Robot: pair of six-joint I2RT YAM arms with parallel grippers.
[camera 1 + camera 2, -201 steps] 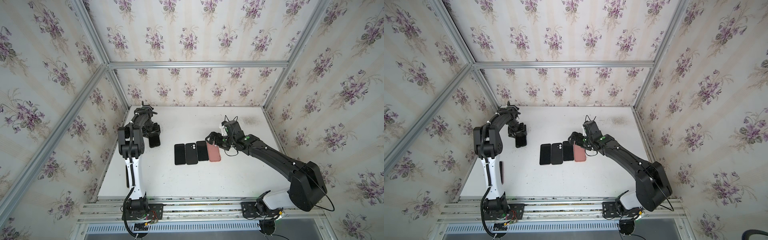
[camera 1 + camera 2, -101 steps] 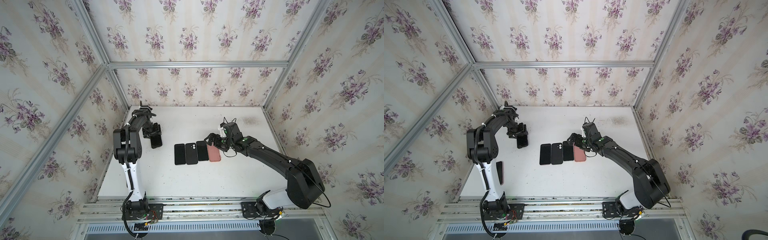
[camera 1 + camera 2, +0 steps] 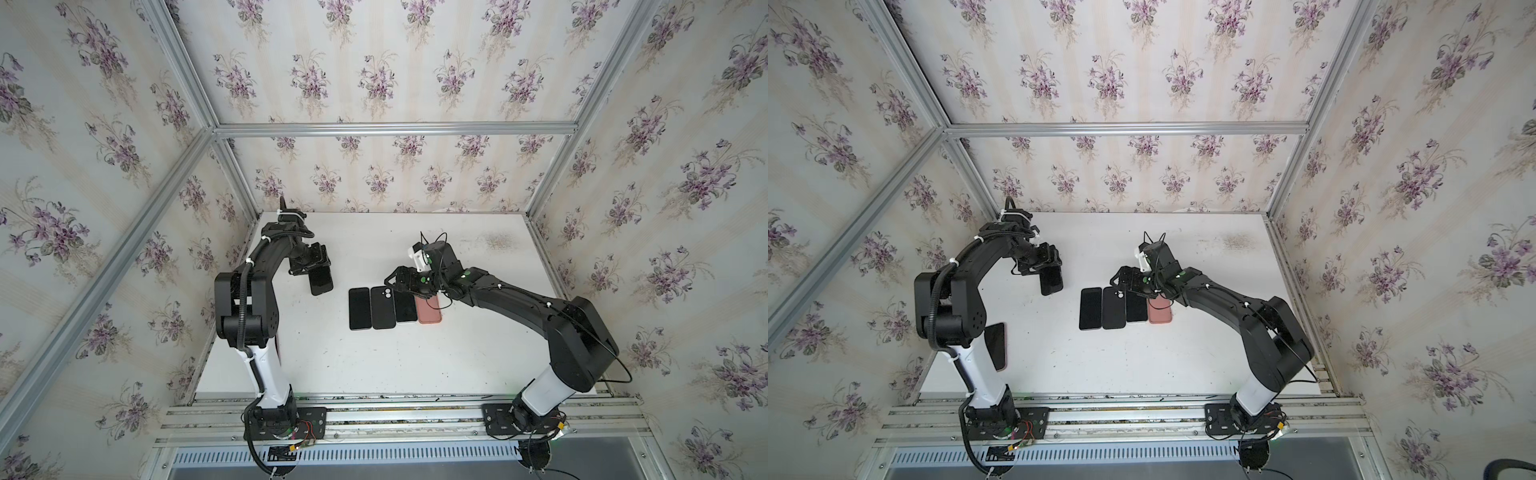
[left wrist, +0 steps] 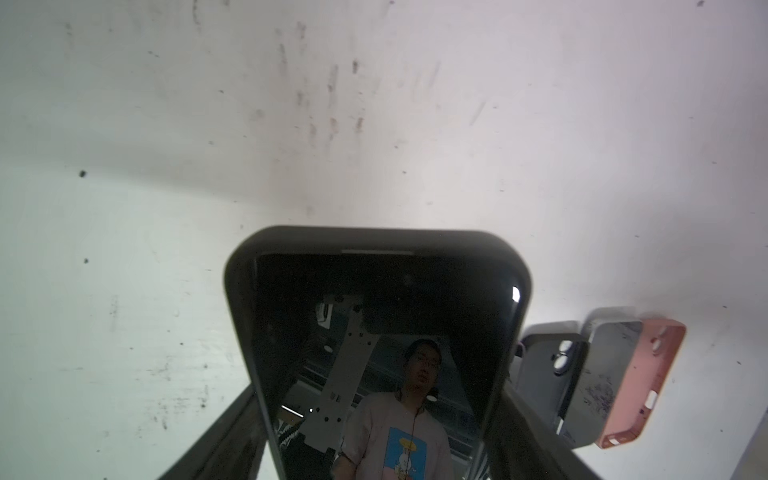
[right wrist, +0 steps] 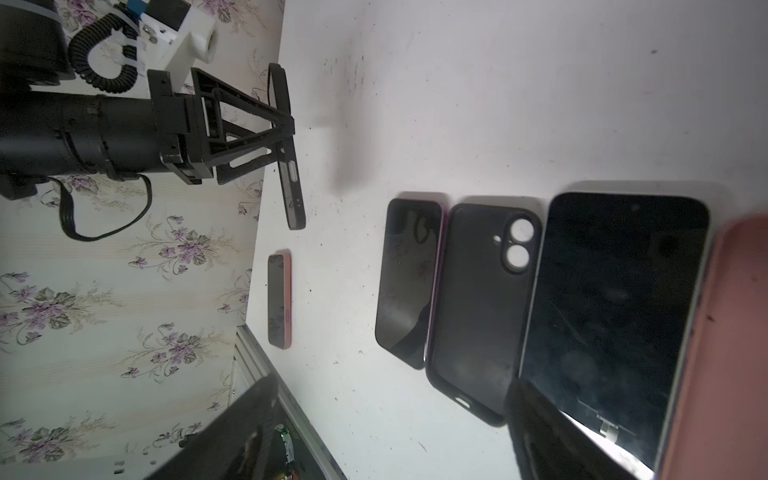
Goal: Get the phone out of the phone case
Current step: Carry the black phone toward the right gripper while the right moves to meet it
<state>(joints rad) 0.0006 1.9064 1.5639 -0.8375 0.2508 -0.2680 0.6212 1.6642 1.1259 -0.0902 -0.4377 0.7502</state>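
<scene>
Left gripper [image 3: 312,266] pinches black-cased phone [image 3: 321,281], raised near table's [image 3: 374,365] left edge; right gripper [image 3: 405,282], jaws spread, hovers over centre row: phone [image 3: 359,308], empty black case [image 3: 382,307], second phone [image 3: 406,308], empty pink case [image 3: 430,312]; open room toward front edge.

White table [image 3: 374,365], grey-scuffed, sat within cream-striped wallpaper [image 3: 374,75] sprigged with purple violets. Raised phone case [image 4: 237,291] was black, its phone [image 4: 374,332] glossy black. Row at table middle ran black phone [image 3: 359,308], matte black case [image 3: 382,309], another black phone [image 3: 406,311], salmon-pink case [image 3: 430,316]. Phone by left edge [image 5: 279,299] wore pink.
</scene>
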